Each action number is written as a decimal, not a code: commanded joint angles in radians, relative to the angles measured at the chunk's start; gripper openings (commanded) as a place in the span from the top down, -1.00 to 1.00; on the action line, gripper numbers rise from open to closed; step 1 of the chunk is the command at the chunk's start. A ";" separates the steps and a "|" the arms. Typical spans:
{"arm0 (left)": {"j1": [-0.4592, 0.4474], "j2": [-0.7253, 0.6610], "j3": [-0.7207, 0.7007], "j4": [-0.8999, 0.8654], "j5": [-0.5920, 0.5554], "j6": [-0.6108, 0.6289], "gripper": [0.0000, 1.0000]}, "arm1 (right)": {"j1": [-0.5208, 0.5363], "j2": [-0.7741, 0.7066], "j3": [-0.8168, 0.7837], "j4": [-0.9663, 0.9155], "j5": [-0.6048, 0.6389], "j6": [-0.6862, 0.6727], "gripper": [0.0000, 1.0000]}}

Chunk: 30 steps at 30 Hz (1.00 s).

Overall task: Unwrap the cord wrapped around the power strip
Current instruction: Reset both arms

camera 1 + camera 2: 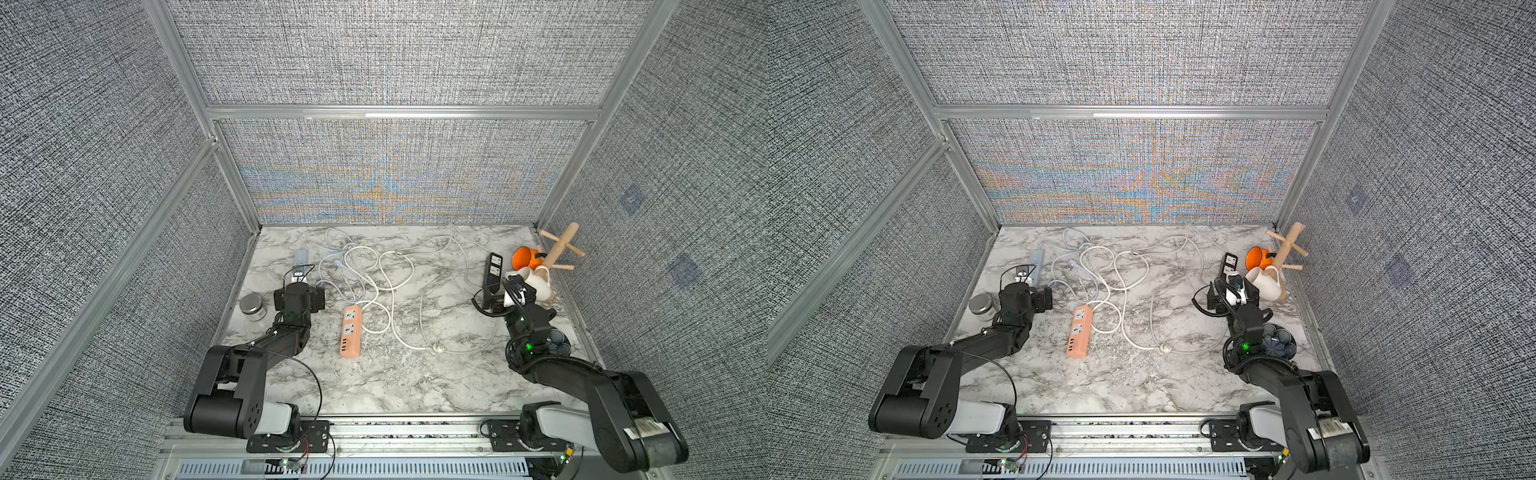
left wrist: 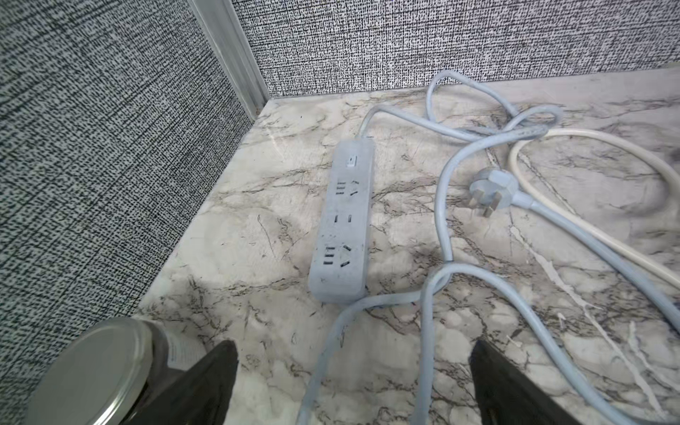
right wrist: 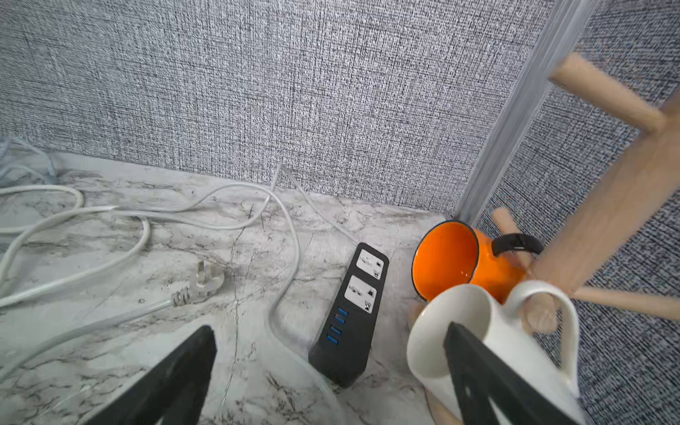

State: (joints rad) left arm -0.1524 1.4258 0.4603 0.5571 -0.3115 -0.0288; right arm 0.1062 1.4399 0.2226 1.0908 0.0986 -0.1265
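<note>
**Both end effectors wide open, three strips flat on the marble**

On the robot's left, the left end effector hangs released, its black fingers spread apart with nothing between them but worktop and cable. Just ahead of it lies the pale blue power strip, a slim matte bar with rounded ends, flat near the far left corner. Its blue cord leaves the far end and sprawls in loose, rubbery loops beside the body, one loop curling past the near end. The blue plug rests on the stone. A glass jar with a brushed metal lid sits beside one finger.

In the centre of the veined marble worktop lies the orange power strip, blocky and smooth, its white cord snaking away in broad curves.

On the robot's right, the right end effector is also released, hovering over the black power strip, a glossy wedge with white sockets. Its grey cord trails off across the stone. One finger crosses in front of the glazed white mug; contact cannot be told. An orange mug hangs on the wooden mug tree.
</note>
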 commanded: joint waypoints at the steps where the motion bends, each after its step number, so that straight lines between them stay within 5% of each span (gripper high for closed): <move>1: 0.010 0.010 -0.003 0.073 0.049 0.005 -0.99 | -0.059 0.042 -0.013 0.142 -0.077 0.062 -0.96; 3: 0.028 0.044 -0.016 0.115 0.084 -0.006 -0.99 | -0.080 0.116 -0.040 0.302 -0.110 0.088 -0.96; 5: 0.038 0.075 -0.023 0.172 0.096 0.003 -0.99 | -0.097 0.077 0.003 0.146 -0.128 0.097 -0.96; 7: 0.041 0.065 -0.008 0.125 0.101 -0.003 -0.99 | -0.112 0.109 -0.020 0.244 -0.144 0.119 -0.96; 9: 0.042 0.064 -0.009 0.128 0.103 -0.002 -0.99 | -0.117 0.077 0.008 0.134 -0.144 0.117 -0.96; 12: 0.043 0.064 -0.010 0.129 0.103 -0.003 -0.99 | -0.117 0.103 -0.020 0.234 -0.149 0.117 -0.96; 30: 0.043 0.062 -0.011 0.129 0.103 -0.005 -0.99 | -0.103 0.090 0.005 0.162 -0.125 0.102 -0.96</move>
State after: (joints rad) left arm -0.1104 1.4918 0.4469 0.6552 -0.2100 -0.0299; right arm -0.0025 1.5276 0.2207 1.2350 -0.0486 -0.0143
